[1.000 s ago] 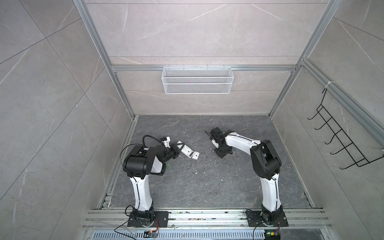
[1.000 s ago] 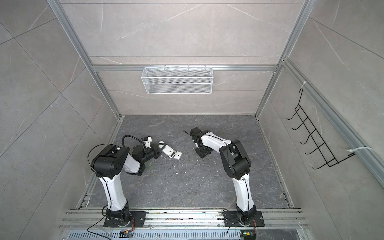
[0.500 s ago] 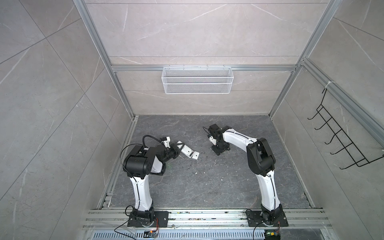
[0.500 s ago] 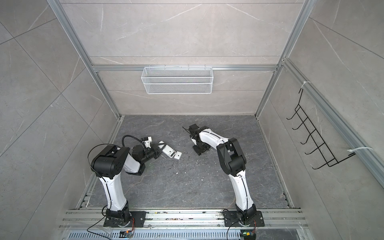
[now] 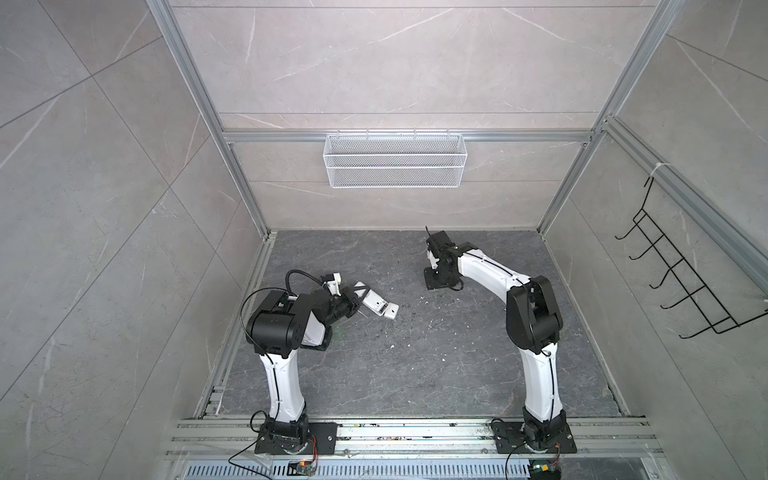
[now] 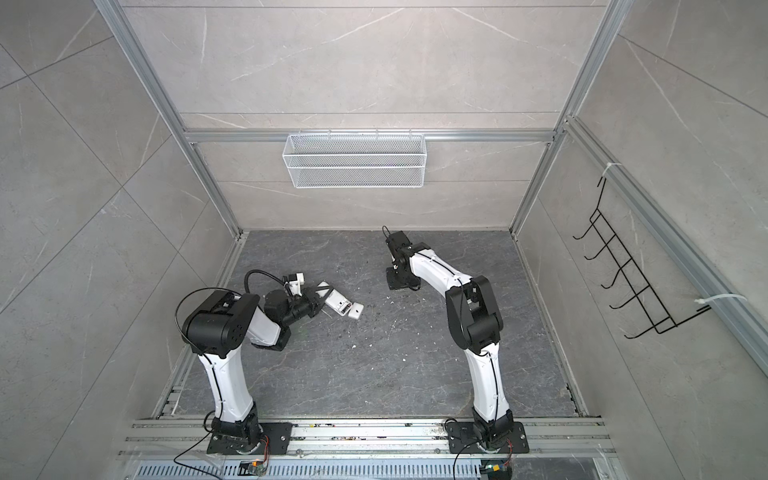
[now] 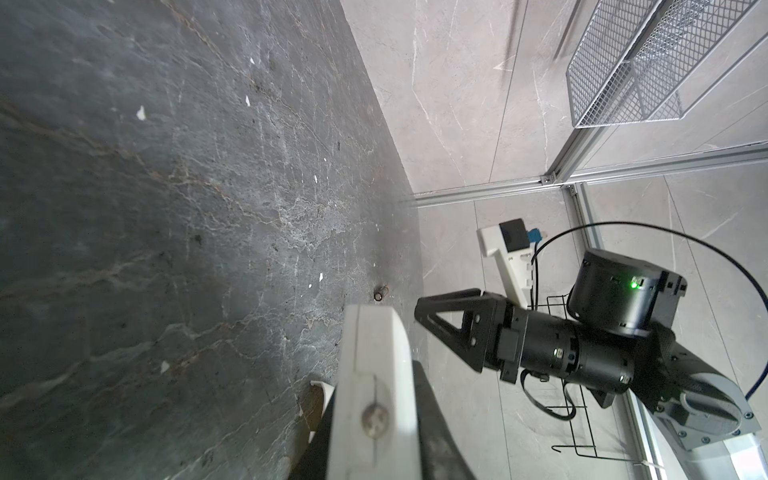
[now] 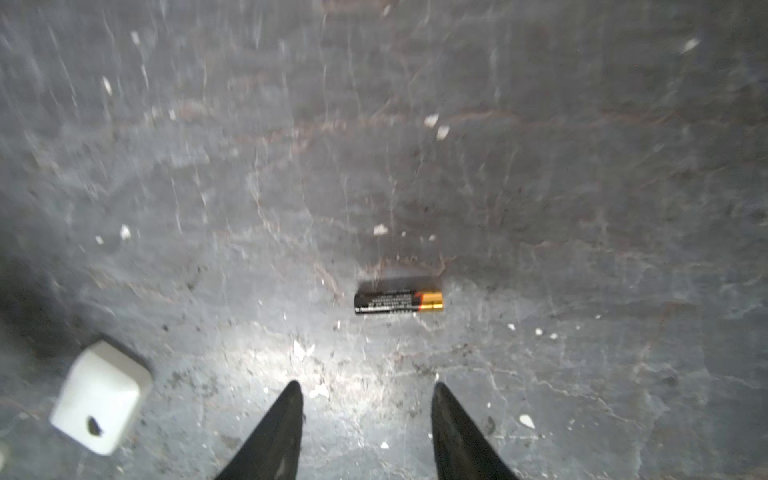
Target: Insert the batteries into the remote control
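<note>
On the counter (image 8: 582,208), a battery (image 8: 398,302) lay ahead of the right end effector (image 8: 365,388), jaws apart as if to straddle it, while the left end effector (image 5: 358,296) clamped the remote control (image 5: 376,305), seemingly steadying it.

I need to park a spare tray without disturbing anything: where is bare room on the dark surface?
Widest: the front middle of the dark surface, between the two arm bases. Also free: the back-left corner, beyond the left pincer. Crowded: around the remote control it holds and the cover plate beside it, and ahead of the open right pincer, where a battery lies.
</note>
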Robot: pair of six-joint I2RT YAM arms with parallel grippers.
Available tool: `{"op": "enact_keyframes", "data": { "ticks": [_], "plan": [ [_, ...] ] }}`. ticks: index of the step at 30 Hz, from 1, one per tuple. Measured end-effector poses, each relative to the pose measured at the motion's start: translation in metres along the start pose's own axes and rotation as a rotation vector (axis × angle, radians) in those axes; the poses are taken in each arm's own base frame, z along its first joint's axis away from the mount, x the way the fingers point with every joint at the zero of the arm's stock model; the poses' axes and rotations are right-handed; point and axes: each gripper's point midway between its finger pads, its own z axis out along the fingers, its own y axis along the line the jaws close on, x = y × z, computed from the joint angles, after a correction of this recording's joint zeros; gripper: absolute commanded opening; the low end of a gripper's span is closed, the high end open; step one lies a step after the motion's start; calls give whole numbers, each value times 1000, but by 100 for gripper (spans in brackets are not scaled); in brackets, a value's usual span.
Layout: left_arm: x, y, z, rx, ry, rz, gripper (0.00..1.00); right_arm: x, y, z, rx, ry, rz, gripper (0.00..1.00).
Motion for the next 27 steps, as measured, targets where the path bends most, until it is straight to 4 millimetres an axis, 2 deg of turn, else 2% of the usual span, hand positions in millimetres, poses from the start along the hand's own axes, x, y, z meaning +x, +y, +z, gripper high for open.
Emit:
{"op": "enact_keyframes", "data": {
  "ticks": [2, 5, 12, 18, 22, 24, 27],
  "plan": [
    [1, 0, 0, 1, 2, 0, 0, -16, 5, 4, -29, -27, 39, 50],
    [1, 0, 0, 1, 4, 0, 0, -29, 12, 18, -58, -35, 76, 51],
    [2, -1, 1, 3, 6, 1, 0, -41, 16, 53, -78, -10, 133, 53],
    [1, -1, 1, 3, 6, 2, 0, -51, 7, 56, -82, -3, 160, 54],
    [1, -2, 2, 5, 5, 3, 0, -47, 0, 58, -74, 17, 166, 54],
    [1, -2, 2, 5, 5, 3, 0, -37, -3, 65, -66, 42, 163, 55],
    [1, -2, 2, 5, 5, 3, 0, -32, -3, 61, -71, 43, 152, 55]
  ]
}}
